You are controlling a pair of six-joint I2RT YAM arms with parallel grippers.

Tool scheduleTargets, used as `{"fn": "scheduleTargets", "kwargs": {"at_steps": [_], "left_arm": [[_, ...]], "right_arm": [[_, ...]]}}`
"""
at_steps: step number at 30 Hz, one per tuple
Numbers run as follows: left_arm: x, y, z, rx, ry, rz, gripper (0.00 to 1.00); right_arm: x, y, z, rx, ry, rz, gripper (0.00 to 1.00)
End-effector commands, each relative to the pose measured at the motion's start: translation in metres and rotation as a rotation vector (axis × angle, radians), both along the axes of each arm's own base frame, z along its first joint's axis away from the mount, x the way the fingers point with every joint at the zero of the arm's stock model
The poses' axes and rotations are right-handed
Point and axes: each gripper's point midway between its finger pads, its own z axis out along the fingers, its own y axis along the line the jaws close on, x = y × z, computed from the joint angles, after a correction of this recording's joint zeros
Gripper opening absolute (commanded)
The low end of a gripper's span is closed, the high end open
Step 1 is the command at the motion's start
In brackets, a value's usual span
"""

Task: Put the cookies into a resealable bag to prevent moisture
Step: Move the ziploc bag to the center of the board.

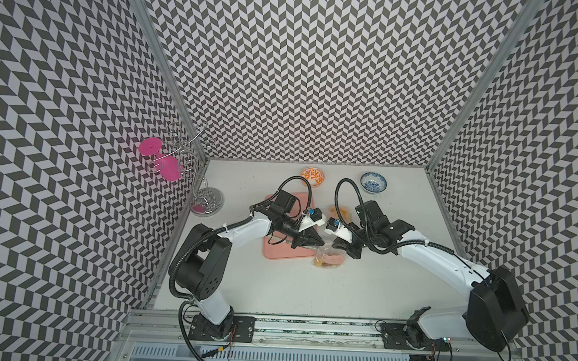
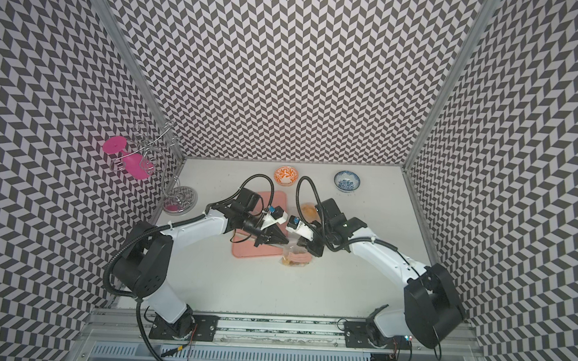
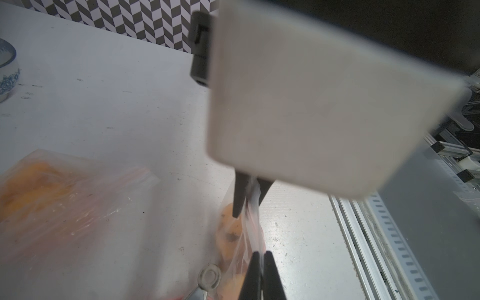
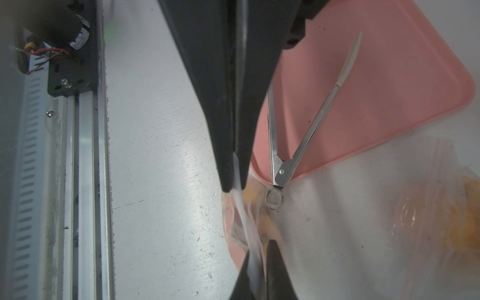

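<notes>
The clear resealable bag (image 1: 329, 258) stands on the white table just right of the pink tray (image 1: 277, 254), seen in both top views. Yellow-orange cookies (image 3: 230, 226) show through its film. My left gripper (image 3: 262, 255) is shut on the bag's top edge from the tray side. My right gripper (image 4: 261, 250) pinches the same top edge from the opposite side, its fingers closed on the white film. The two grippers (image 1: 321, 244) (image 1: 337, 245) face each other tip to tip above the bag. The bag's mouth is squeezed flat between them.
Metal tongs (image 4: 311, 124) lie open on the pink tray (image 4: 376, 91). A second clear bag (image 1: 340, 211) with orange contents lies behind the grippers. An orange bowl (image 1: 312, 176) and a blue bowl (image 1: 373, 182) stand at the back. A wire stand with a pink glass (image 1: 167, 162) is at far left.
</notes>
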Motion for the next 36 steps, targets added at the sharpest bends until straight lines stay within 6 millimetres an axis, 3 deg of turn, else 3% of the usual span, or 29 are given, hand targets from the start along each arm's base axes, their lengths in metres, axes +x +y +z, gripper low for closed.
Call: {"fn": "scheduleTargets", "kwargs": {"at_steps": [1, 4, 6, 9, 11, 12, 14, 17, 21, 23, 24, 27, 29, 30, 34, 36], "left_arm": [[0.001, 0.002, 0.006, -0.006, -0.024, -0.01, 0.0], [0.003, 0.004, 0.004, 0.001, -0.018, -0.006, 0.0], [0.005, 0.005, 0.003, 0.005, -0.016, -0.002, 0.0], [0.007, 0.007, 0.003, 0.011, -0.023, 0.008, 0.0], [0.009, 0.009, 0.002, 0.015, -0.025, 0.015, 0.0], [0.01, 0.009, 0.003, 0.015, -0.025, 0.018, 0.0], [0.011, 0.01, 0.002, 0.013, -0.024, 0.019, 0.0], [0.011, 0.009, 0.001, 0.014, -0.019, 0.017, 0.0], [0.012, 0.009, 0.001, 0.017, -0.018, 0.019, 0.0], [0.013, 0.01, 0.001, 0.019, -0.021, 0.023, 0.0], [0.013, 0.01, 0.002, 0.015, -0.021, 0.023, 0.0], [0.013, 0.01, 0.003, 0.008, -0.019, 0.019, 0.0], [0.012, 0.01, 0.003, 0.009, -0.016, 0.019, 0.0], [0.012, 0.011, 0.002, 0.011, -0.016, 0.022, 0.0], [0.014, 0.012, 0.002, 0.013, -0.019, 0.03, 0.0], [0.014, 0.013, 0.001, 0.016, -0.02, 0.032, 0.0]], "right_arm": [[0.006, -0.008, 0.011, -0.009, -0.036, -0.042, 0.17], [0.009, -0.01, 0.014, 0.009, -0.012, -0.059, 0.1], [0.011, -0.011, 0.018, 0.021, -0.006, -0.072, 0.0], [0.012, -0.016, 0.015, 0.011, -0.003, -0.087, 0.0], [0.012, -0.024, 0.012, -0.014, -0.013, -0.114, 0.15], [0.011, -0.027, 0.011, -0.02, -0.013, -0.12, 0.17], [0.011, -0.033, 0.011, -0.023, -0.021, -0.146, 0.15], [0.011, -0.038, 0.012, -0.02, -0.006, -0.169, 0.0], [0.01, -0.042, 0.008, -0.029, 0.004, -0.183, 0.01], [0.008, -0.047, 0.002, -0.046, -0.005, -0.193, 0.18], [0.007, -0.049, 0.0, -0.055, -0.008, -0.194, 0.21], [0.01, -0.053, -0.005, -0.077, -0.013, -0.21, 0.18], [0.013, -0.053, -0.003, -0.08, -0.014, -0.225, 0.01], [0.015, -0.052, -0.001, -0.074, -0.013, -0.229, 0.0], [0.016, -0.057, -0.001, -0.085, -0.015, -0.252, 0.0], [0.017, -0.06, 0.001, -0.083, -0.021, -0.272, 0.1]]}}
